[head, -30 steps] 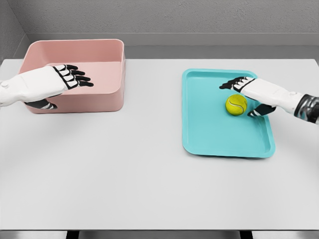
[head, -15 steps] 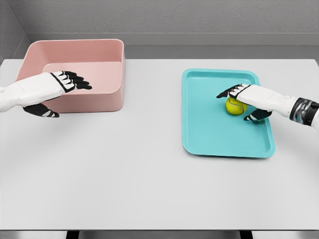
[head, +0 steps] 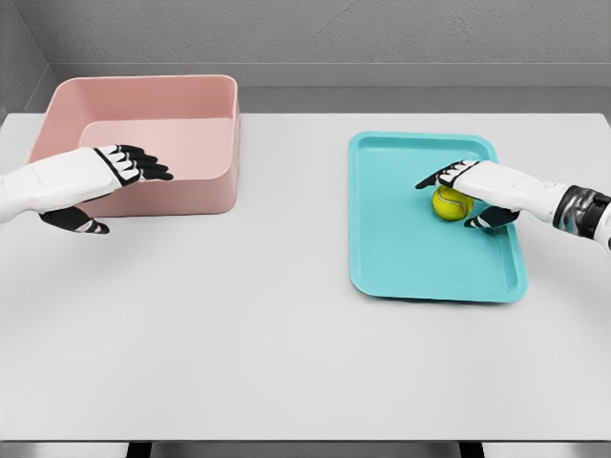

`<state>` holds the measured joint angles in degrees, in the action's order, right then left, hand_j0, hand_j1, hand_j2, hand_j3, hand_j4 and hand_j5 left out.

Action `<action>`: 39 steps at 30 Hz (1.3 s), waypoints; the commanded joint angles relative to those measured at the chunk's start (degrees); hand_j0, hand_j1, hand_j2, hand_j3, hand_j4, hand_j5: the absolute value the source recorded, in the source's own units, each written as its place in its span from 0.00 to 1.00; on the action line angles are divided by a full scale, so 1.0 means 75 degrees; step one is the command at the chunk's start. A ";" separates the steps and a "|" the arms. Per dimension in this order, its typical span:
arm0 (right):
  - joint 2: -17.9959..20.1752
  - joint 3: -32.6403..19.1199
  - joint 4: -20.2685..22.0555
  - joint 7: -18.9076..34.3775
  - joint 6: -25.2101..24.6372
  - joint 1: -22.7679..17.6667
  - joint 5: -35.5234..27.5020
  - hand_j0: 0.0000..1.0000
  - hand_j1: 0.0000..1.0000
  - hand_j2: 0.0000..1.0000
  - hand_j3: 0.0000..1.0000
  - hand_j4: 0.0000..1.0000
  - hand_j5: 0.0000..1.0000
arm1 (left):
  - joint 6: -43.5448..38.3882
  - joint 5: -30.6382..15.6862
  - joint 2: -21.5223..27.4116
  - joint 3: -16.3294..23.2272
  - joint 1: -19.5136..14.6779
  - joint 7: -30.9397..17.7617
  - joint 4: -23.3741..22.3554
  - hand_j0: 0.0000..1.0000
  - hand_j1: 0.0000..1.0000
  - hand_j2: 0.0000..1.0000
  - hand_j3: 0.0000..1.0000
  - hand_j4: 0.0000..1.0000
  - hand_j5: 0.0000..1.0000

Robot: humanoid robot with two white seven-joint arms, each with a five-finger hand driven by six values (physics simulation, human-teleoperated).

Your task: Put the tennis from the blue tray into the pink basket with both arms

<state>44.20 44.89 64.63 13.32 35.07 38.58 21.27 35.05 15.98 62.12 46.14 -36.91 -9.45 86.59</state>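
A yellow-green tennis ball point(head: 446, 206) lies in the right-middle of the blue tray point(head: 410, 258). My right hand point(head: 448, 199) reaches in from the right and lies over the ball's top. Its fingers point(head: 437, 176) stretch past the ball to the left and the thumb point(head: 482, 219) sits at the ball's lower right; the ball still rests on the tray. The pink basket point(head: 143, 82) stands at the far left of the table. My left hand point(head: 129, 197) hovers in front of the basket's near wall, fingers spread and holding nothing.
The white table point(head: 286, 334) stretches wide between basket and tray and toward its near edge. A grey wall rises behind the table's far edge.
My left hand has drawn back and down, from over the basket's near wall to in front of it. My right hand has moved left and settled over the ball, which has not moved.
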 commanded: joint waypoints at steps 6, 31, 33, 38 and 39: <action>-0.0023 -0.0009 -0.0051 0.0005 -0.0009 0.0000 0.0046 0.82 0.82 0.82 0.82 0.82 0.82 | -0.0007 -0.0044 0.0014 -0.0034 0.0035 -0.0005 0.0056 1.00 1.00 1.00 1.00 1.00 1.00; -0.0117 -0.0102 -0.0063 0.0181 -0.0009 0.0070 0.0140 0.66 0.66 0.66 0.66 0.66 0.66 | -0.0007 -0.0115 0.0295 -0.0093 0.0035 -0.0017 0.0044 1.00 1.00 1.00 1.00 1.00 1.00; -0.0117 -0.0149 -0.0051 0.0181 -0.0009 0.0070 0.0128 0.65 0.65 0.65 0.65 0.65 0.65 | -0.0007 -0.0115 0.0307 -0.0093 0.0035 -0.0017 0.0044 1.00 1.00 1.00 1.00 1.00 1.00; -0.0117 -0.0149 -0.0051 0.0181 -0.0009 0.0070 0.0140 0.63 0.63 0.63 0.63 0.63 0.63 | -0.0007 -0.0115 0.0319 -0.0093 0.0047 -0.0017 0.0044 1.00 1.00 1.00 1.00 1.00 1.00; -0.0117 -0.0149 -0.0051 0.0193 -0.0009 0.0059 0.0140 0.62 0.62 0.62 0.62 0.62 0.62 | -0.0007 -0.0115 0.0319 -0.0081 0.0059 -0.0017 0.0044 1.00 1.00 1.00 1.00 1.00 1.00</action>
<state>43.27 43.85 64.21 14.74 35.09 39.02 22.74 35.05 15.49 64.40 45.52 -36.48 -9.61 86.91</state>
